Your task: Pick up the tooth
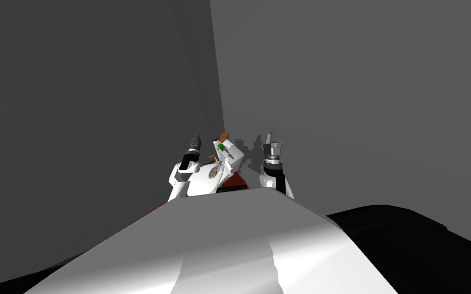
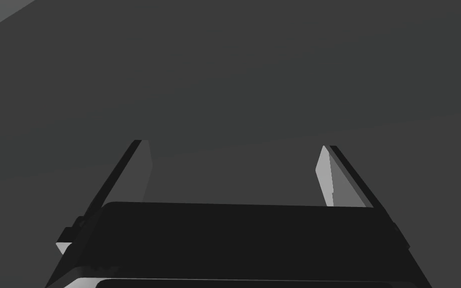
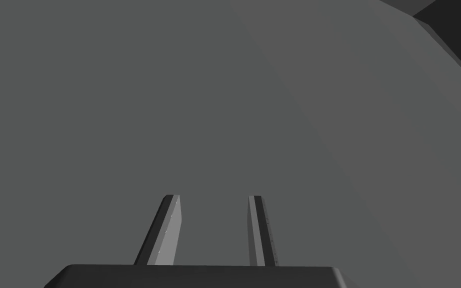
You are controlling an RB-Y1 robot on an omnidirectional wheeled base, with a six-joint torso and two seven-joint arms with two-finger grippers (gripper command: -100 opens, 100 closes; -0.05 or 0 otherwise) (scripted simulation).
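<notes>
Two dark grey walls meet in a corner dead ahead. The L wall [image 1: 76,127] is darker, the R wall [image 1: 372,102] lighter, and the seam runs down to a white unit [image 1: 232,159] sitting in the corner. Both arms are up, one each side of the unit, w/ open wall above & beyond them.

On the L, the left gripper [image 1: 194,139] is just beside the unit, near the L wall. Its wrist view has the fingers wide apart, facing flat dark grey. On the R, the right gripper [image 1: 269,137] is near the unit but apart from it. Its wrist view has the fingers set narrow, w/ a slim gap & grey wall showing through. A black area [image 1: 423,245] lies near R, below the R wall's edge.

The unit's top carries small bits:
- brown piece [image 1: 223,136] at the far end
- green piece [image 1: 221,147] just nearer
- tiny orange bit [image 1: 211,156] to the L
- speckled oval thing [image 1: 212,172] nearest

All are too small to tell which, if any, is the tooth. Both grippers are apart from all of them.

A red patch [image 1: 237,179] shows under the unit's near edge. Jagged shadows [image 1: 250,149] fall on the R wall between the unit & the right gripper.
</notes>
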